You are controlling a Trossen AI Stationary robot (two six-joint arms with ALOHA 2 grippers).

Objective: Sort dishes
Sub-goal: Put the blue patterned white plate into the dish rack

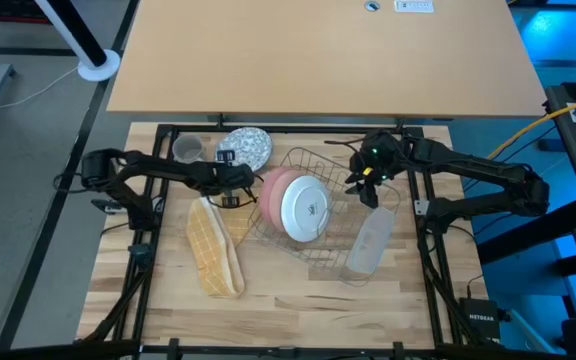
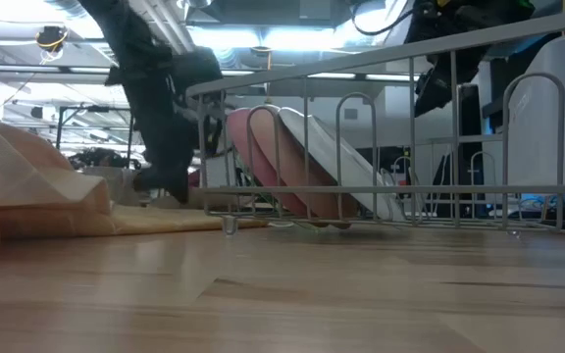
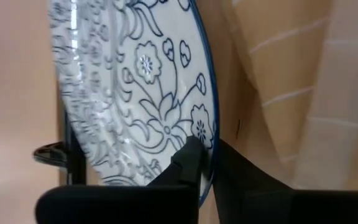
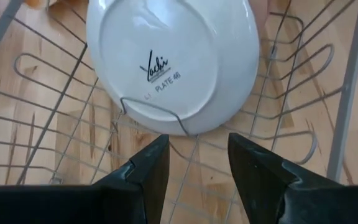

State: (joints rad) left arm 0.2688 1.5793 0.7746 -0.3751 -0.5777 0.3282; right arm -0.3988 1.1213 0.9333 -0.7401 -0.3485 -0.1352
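A white plate with a blue flower pattern (image 1: 247, 147) lies at the table's far left, beside a small grey mug (image 1: 187, 148). My left gripper (image 1: 234, 180) is at the plate's near edge and shut on it. A pink dish (image 1: 276, 190) and a plain white plate (image 1: 306, 208) stand on edge in the wire rack (image 1: 338, 235), leaning between its prongs. My right gripper (image 4: 197, 155) hangs open above the rack's right part, just short of the white plate's underside (image 4: 173, 62), with nothing between its fingers. My left gripper pinches the patterned plate's rim (image 3: 209, 138) between its two fingers, one finger (image 3: 188, 160) on the decorated face and the other on the underside. The fingers slant down at the plate's near edge. Whether the plate's far edge still rests on the table I cannot tell.
A folded yellow checked cloth (image 1: 214, 250) lies on the table near the left gripper. A clear oblong plastic tray (image 1: 370, 240) lies at the rack's right side. The rack's upright wires (image 2: 361, 137) stand around the stored dishes.
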